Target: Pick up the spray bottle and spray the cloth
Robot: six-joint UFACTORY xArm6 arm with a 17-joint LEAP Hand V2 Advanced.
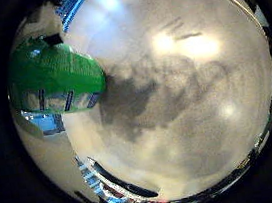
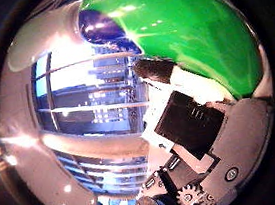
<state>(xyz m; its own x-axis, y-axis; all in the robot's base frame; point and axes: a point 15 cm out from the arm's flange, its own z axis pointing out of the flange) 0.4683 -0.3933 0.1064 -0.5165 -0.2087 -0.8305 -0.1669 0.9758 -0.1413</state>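
Observation:
The green spray bottle point(image 2: 189, 30) fills much of the thumb side view, close against my palm. My right hand point(image 2: 190, 121) shows as white and black parts with gears, and one dark fingertip point(image 2: 152, 70) is curled onto the bottle's side. In the little finger side view, the bottle's green body with its printed label point(image 1: 52, 77) stands out over the grey tabletop point(image 1: 192, 104). No cloth shows in either view.
The hand and bottle cast a dark shadow point(image 1: 136, 101) on the speckled grey table. Bright light patches point(image 1: 194, 46) reflect off its surface. Beyond the table's edge are windows with horizontal bars point(image 2: 86, 98) and some room clutter point(image 1: 139, 202).

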